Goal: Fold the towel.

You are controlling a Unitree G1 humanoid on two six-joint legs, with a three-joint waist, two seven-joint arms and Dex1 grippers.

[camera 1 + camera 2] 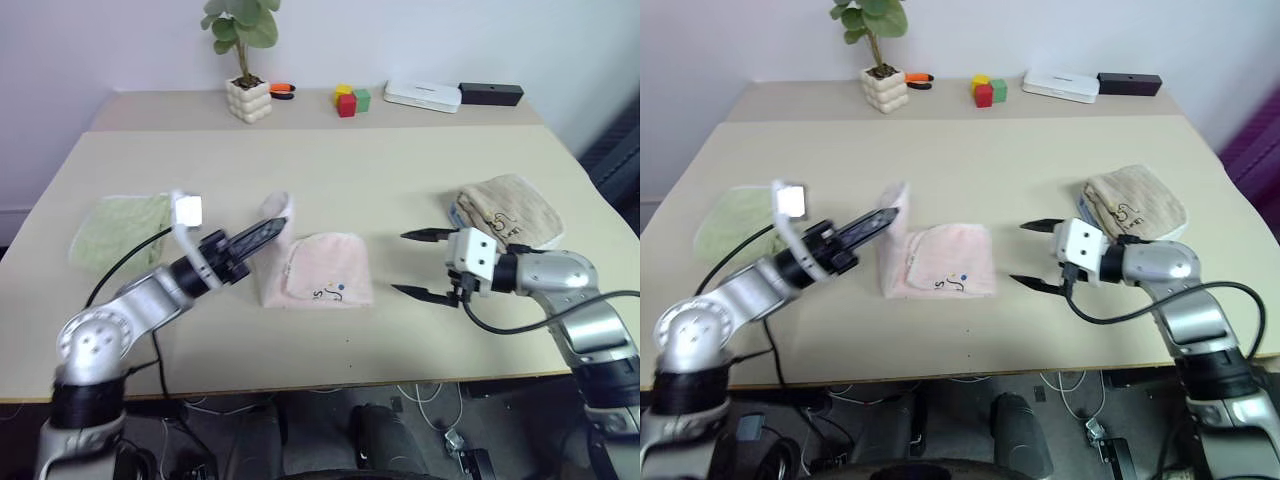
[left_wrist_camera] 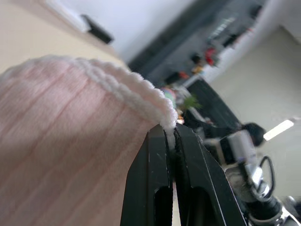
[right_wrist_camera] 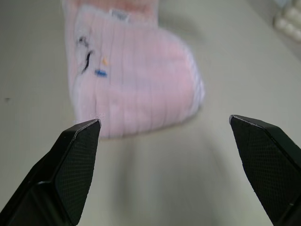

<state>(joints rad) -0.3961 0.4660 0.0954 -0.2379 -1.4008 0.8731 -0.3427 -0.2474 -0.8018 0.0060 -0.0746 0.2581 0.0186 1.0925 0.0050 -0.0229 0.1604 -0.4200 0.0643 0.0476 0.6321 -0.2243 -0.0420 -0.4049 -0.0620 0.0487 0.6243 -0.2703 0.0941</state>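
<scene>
Folding the towel (image 1: 318, 270), mid-table, from its left end.
Your left gripper (image 1: 272, 230) pinches the raised edge; carry it right. Your right gripper (image 1: 418, 264) waits spread wide.

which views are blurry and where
Left wrist view: the towel up close is soft, and the room behind is out of focus. Right wrist view: the towel is smeared, while the open right gripper looks sharp. Both eye views look fairly crisp except for the left arm, which is smeared.
</scene>
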